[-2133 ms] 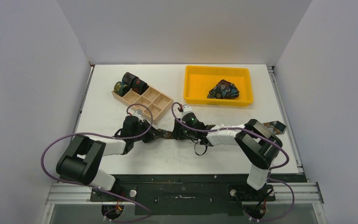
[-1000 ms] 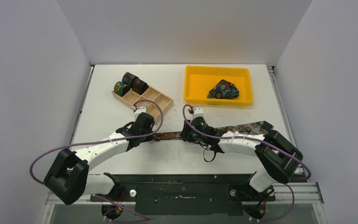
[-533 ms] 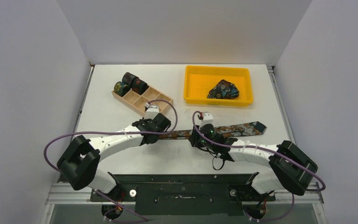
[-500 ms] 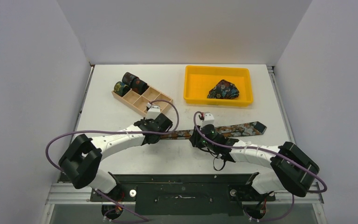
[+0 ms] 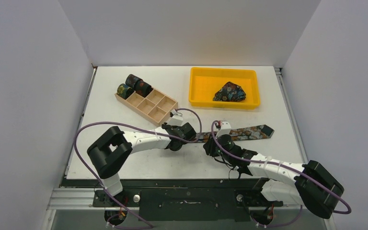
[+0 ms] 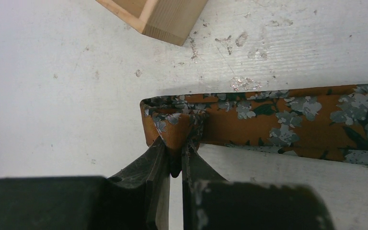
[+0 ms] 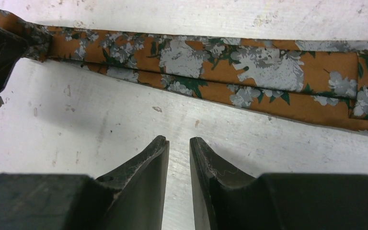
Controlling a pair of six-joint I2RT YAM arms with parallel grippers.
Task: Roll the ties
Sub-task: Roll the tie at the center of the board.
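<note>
Left claw (image 6: 175, 160) clenched on folded end of tie (image 6: 287, 120); strip ran off to its right. Right claw (image 7: 178, 146) slightly parted, empty, tie just beyond its tips. Fabric probably soft, limp, slippery; best pinched at the fold.

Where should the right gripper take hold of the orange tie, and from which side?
Probably the near long edge of the tie, close to the folded end pinched by the left gripper, coming from the robot's side. The tie lies flat on the table, so only an edge offers purchase, and that edge faces the right gripper.
</note>
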